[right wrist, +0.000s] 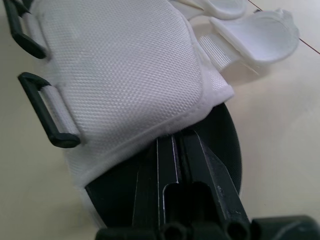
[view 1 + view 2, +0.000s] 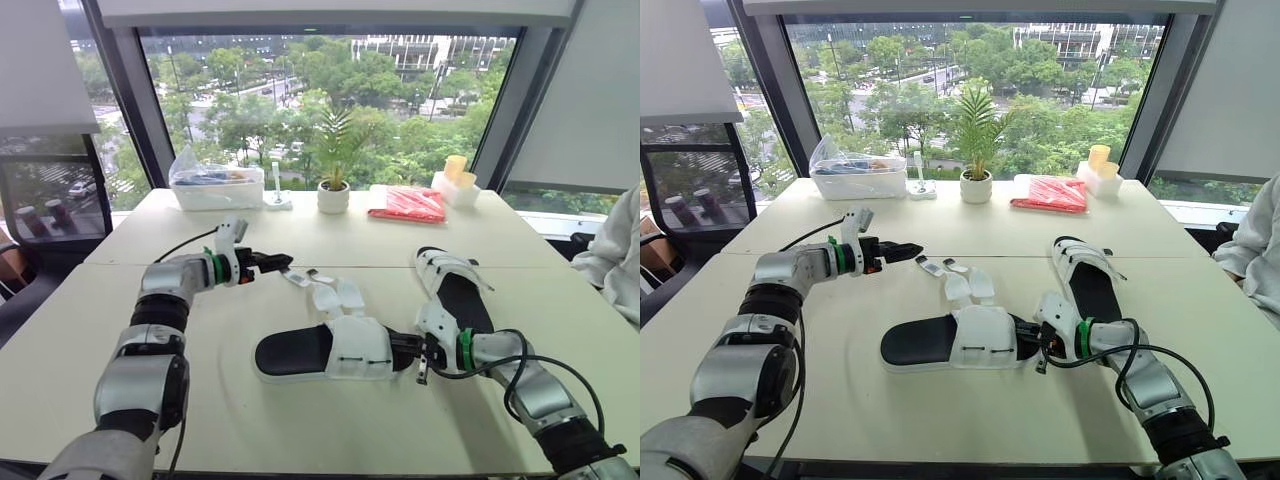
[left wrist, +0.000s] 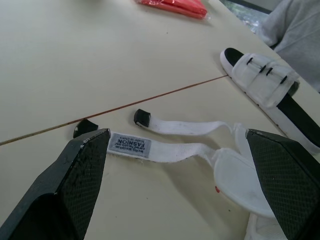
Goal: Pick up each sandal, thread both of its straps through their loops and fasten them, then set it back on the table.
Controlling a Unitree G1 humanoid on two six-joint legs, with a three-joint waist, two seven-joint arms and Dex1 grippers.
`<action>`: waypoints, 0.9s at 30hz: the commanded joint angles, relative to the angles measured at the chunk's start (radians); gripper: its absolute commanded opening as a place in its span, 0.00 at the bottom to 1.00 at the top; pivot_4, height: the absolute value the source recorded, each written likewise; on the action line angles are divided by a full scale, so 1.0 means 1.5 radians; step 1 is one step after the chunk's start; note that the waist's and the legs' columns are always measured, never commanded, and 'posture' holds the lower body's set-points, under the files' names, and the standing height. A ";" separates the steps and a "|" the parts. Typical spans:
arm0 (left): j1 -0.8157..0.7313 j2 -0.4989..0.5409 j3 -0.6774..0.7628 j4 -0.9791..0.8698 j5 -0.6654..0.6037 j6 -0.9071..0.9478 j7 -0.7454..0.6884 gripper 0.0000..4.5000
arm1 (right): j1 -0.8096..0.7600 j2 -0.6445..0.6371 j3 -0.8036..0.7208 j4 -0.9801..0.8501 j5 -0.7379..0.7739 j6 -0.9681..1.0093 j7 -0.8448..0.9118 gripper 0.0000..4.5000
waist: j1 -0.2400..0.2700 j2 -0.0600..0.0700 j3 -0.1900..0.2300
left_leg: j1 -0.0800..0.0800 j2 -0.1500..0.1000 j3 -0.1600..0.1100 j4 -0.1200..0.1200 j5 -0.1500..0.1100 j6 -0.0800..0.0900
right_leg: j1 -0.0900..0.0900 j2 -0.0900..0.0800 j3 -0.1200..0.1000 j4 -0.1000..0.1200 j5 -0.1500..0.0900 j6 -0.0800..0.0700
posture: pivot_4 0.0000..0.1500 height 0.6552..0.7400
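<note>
An unfastened white sandal (image 2: 330, 352) with a black sole lies at the middle of the table. Its two loose straps (image 2: 325, 290) trail toward the far left. My left gripper (image 2: 275, 262) hovers open at the strap ends, and the labelled strap tip (image 3: 131, 145) lies on the table below its fingers (image 3: 75, 175). My right gripper (image 2: 405, 350) is at the sandal's right end, shut on it where the white upper (image 1: 120, 75) meets the black sole (image 1: 220, 140). Two black loops (image 1: 47, 115) sit on the upper's side. A second sandal (image 2: 460, 295), straps fastened, lies to the right.
Along the far edge stand a clear plastic container (image 2: 215, 185), a small potted plant (image 2: 333, 197), a red packet (image 2: 407, 203) and a white box of yellow items (image 2: 455, 183). A person's sleeve (image 2: 615, 250) is at the right edge of the table.
</note>
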 commanded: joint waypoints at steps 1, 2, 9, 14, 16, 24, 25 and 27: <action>0.000 0.013 0.000 -0.032 -0.013 0.003 0.006 1.00 | -0.009 0.018 0.013 -0.010 0.014 -0.010 0.030 0.01 | -0.001 0.000 0.000 | 0.000 0.000 0.000 0.000 0.000 0.000 | 0.000 0.000 0.000 0.000 0.000 0.000 | 1.00 1.00; 0.002 0.014 0.000 -0.035 -0.013 0.003 0.007 1.00 | -0.011 0.021 0.015 -0.013 0.016 -0.010 0.038 0.01 | -0.002 0.000 0.000 | 0.000 0.000 0.000 0.000 0.000 0.000 | 0.000 0.000 0.000 0.000 0.000 0.000 | 1.00 1.00; 0.013 0.013 -0.018 -0.039 0.000 -0.014 0.008 1.00 | -0.024 0.031 0.042 -0.003 0.008 -0.004 0.083 0.01 | -0.002 0.000 0.000 | 0.000 0.001 0.000 0.000 0.000 0.000 | 0.000 0.000 0.000 0.000 0.000 0.000 | 1.00 1.00; 0.039 0.002 -0.057 -0.033 0.012 -0.020 -0.007 1.00 | -0.045 0.036 0.073 0.048 -0.019 0.013 0.106 0.01 | -0.003 0.000 0.000 | 0.000 0.001 0.000 0.000 0.000 0.000 | 0.000 0.000 0.000 0.000 0.000 0.000 | 1.00 1.00; 0.042 -0.008 -0.066 -0.015 0.009 -0.007 -0.014 1.00 | -0.061 0.041 0.082 0.080 -0.032 0.016 0.108 0.01 | -0.003 0.000 0.000 | 0.000 0.001 0.000 0.000 0.000 0.000 | 0.000 0.000 0.000 0.000 0.000 0.000 | 1.00 1.00; 0.006 -0.051 -0.032 0.076 -0.043 0.130 -0.004 1.00 | -0.089 0.045 0.088 0.116 -0.045 0.013 0.111 0.01 | -0.003 -0.001 -0.001 | 0.001 0.001 0.001 0.000 0.000 0.000 | 0.000 0.001 0.000 0.001 0.000 0.000 | 1.00 1.00; -0.003 -0.058 -0.018 0.096 -0.050 0.141 0.013 1.00 | -0.090 0.044 0.088 0.116 -0.046 0.013 0.111 0.01 | -0.003 -0.001 -0.001 | 0.001 0.001 0.001 0.000 0.000 0.000 | 0.000 0.001 0.000 0.001 0.000 0.000 | 1.00 1.00; -0.016 -0.073 0.013 0.131 -0.065 0.147 0.045 1.00 | -0.089 0.041 0.087 0.114 -0.046 0.014 0.110 0.01 | -0.003 -0.001 -0.001 | 0.001 0.001 0.001 0.000 0.000 0.000 | 0.000 0.000 0.000 0.001 0.000 0.000 | 1.00 1.00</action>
